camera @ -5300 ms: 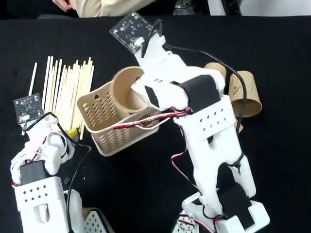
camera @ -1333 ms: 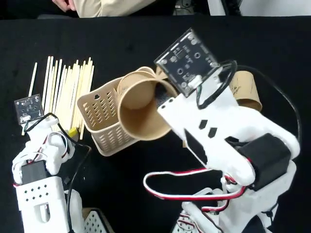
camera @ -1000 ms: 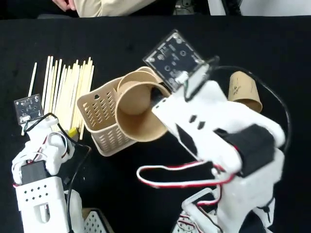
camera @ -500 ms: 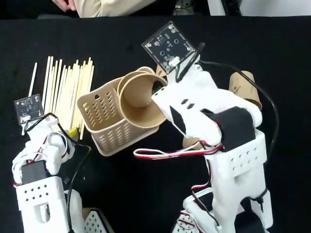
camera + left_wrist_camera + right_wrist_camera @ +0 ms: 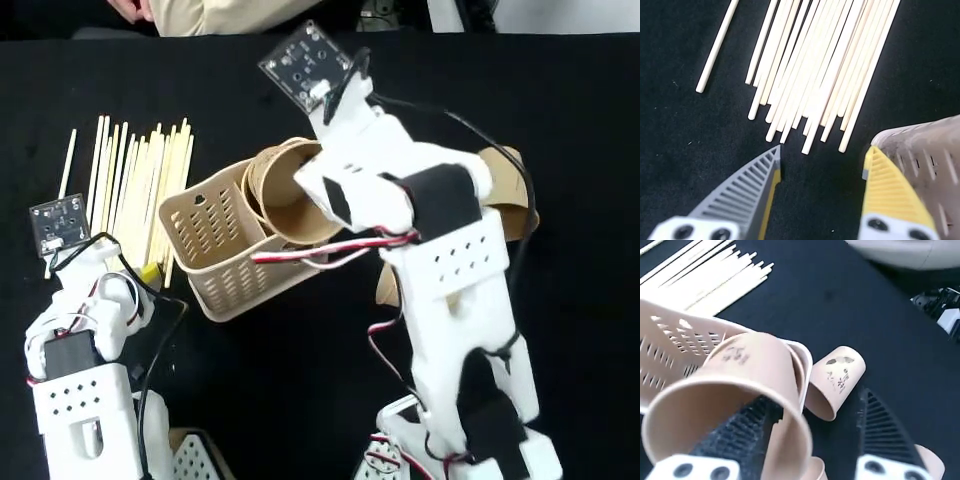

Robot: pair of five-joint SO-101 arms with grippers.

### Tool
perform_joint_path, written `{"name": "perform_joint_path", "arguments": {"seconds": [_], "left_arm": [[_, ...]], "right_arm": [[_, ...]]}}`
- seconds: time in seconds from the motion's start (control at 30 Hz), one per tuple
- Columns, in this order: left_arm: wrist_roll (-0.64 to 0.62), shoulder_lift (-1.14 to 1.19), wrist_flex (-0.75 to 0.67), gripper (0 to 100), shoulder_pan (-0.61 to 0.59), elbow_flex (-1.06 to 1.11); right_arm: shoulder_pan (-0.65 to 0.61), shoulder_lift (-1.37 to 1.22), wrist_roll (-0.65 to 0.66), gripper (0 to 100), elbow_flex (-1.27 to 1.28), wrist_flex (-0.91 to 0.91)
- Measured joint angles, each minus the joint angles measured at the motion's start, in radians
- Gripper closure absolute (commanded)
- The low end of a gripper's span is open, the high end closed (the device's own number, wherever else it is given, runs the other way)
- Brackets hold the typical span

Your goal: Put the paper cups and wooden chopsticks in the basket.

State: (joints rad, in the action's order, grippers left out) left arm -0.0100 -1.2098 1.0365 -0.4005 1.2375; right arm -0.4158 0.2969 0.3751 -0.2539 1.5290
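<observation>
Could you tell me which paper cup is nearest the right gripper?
The tilted cup at the basket mouth: one finger of the open right gripper sits inside its rim. A loose cup lies on its side on the table, farther off.

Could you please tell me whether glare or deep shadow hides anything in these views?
High view: even light, no glare; the black cloth swallows shadows, and the basket reads clearly. Left wrist view: the chopsticks stand bright on the cloth, washed out mid-bunch. Right wrist view: the nearest paper cup is slightly shaded inside.
</observation>
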Motion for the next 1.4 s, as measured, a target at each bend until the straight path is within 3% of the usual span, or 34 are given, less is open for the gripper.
{"name": "perform_joint_path", "arguments": {"seconds": [0.43, 0.77, 1.13, 1.4], "left_arm": [[0.0, 0.0, 0.0, 74, 0.0, 0.0], [0.0, 0.0, 0.0, 74, 0.0, 0.0], [0.0, 0.0, 0.0, 74, 0.0, 0.0], [0.0, 0.0, 0.0, 74, 0.0, 0.0]], "right_arm": [[-0.08, -0.198, 0.0, 74.4, -0.252, 0.0], [0.0, -0.285, 0.02, 74.4, -0.353, 0.023], [0.184, -0.255, 0.224, 74.5, -0.414, 0.164], [0.315, -0.279, 0.471, 86.0, -0.035, 0.018]]}}
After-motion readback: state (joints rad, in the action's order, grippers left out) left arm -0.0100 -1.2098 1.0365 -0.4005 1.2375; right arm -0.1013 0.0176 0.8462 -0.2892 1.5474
